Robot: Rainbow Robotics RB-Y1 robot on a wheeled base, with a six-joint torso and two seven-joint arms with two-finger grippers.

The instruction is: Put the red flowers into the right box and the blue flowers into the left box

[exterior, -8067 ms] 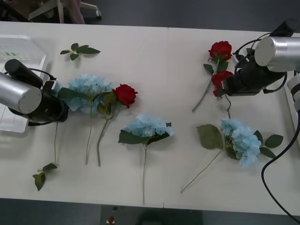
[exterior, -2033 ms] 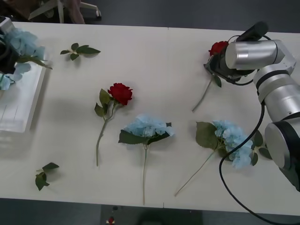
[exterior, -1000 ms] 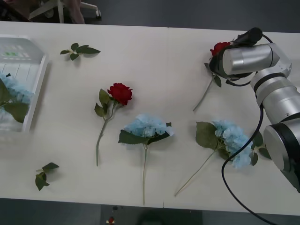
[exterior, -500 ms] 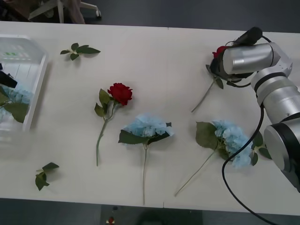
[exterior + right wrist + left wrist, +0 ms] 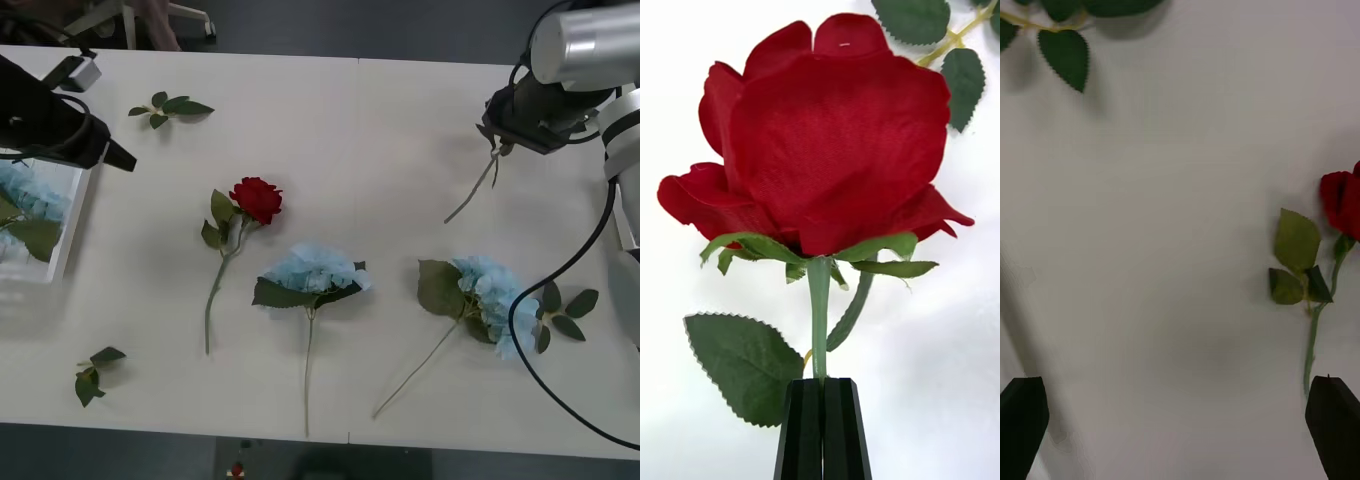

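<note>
the right end effector (image 5: 500, 135) is held above the far right part of the bench (image 5: 380, 110), its black fingers (image 5: 822, 427) pressed together on the stem of a red rose (image 5: 820, 142). in the right wrist view the rose head stands straight out beyond the fingertips, with a serrated leaf (image 5: 741, 364) just beside them. in the front view the thin stem (image 5: 472, 195) hangs down from this end effector toward the near left, and the head itself is hidden behind the arm.

the left end effector (image 5: 110, 155) is seen at the far left of the bench, just beside the left box (image 5: 62, 240), with its fingers spread wide, nothing being held between them. a blue flower (image 5: 25, 190) with a large green leaf lies in that box, behind and below the left arm. a second red rose (image 5: 256, 198) lies on the bench ahead of the left end effector, well apart from it; in the left wrist view it is seen off to one side of the open gap. a loose leaf sprig (image 5: 170, 106) lies near the left end effector, toward the far edge.

two more blue flowers lie on the bench: one (image 5: 315, 268) near the middle, just beside the second rose, and another (image 5: 500, 300) below the right end effector, well apart from it. a small leaf sprig (image 5: 92, 372) lies at the near left.
</note>
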